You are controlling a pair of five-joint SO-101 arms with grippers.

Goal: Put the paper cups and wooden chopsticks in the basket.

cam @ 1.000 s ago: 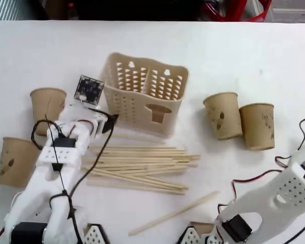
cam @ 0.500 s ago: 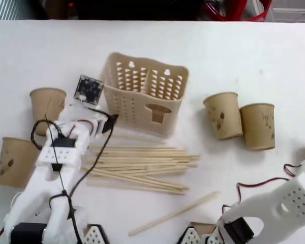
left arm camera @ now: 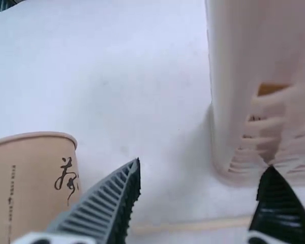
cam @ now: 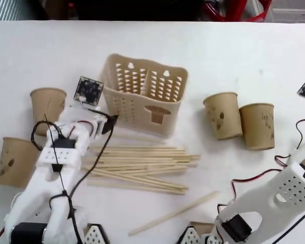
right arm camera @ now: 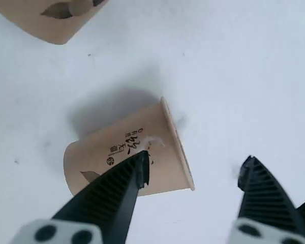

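Observation:
The cream slotted basket (cam: 145, 94) stands mid-table. Wooden chopsticks (cam: 140, 165) lie piled in front of it, with one stray chopstick (cam: 174, 213) nearer me. One paper cup (cam: 47, 107) and another cup (cam: 12, 161) stand at the left, and two cups (cam: 222, 116) (cam: 257, 126) at the right. My left gripper (left arm camera: 202, 173) is open, low over the table between a cup (left arm camera: 30, 173) and the basket wall (left arm camera: 259, 91). My right gripper (right arm camera: 195, 161) is open above a cup lying on its side (right arm camera: 129, 152), one finger over the cup's body.
The left arm (cam: 61, 152) stretches from the front edge toward the basket's left corner. The right arm (cam: 290, 188) takes up the front right corner, with red and black cables beside it. Another cup (right arm camera: 51, 15) sits just beyond the tipped one.
The right arm dipped toward the front edge and has come back up and forward, so its wrist camera board now shows at the right edge. The left arm and the objects have not moved.

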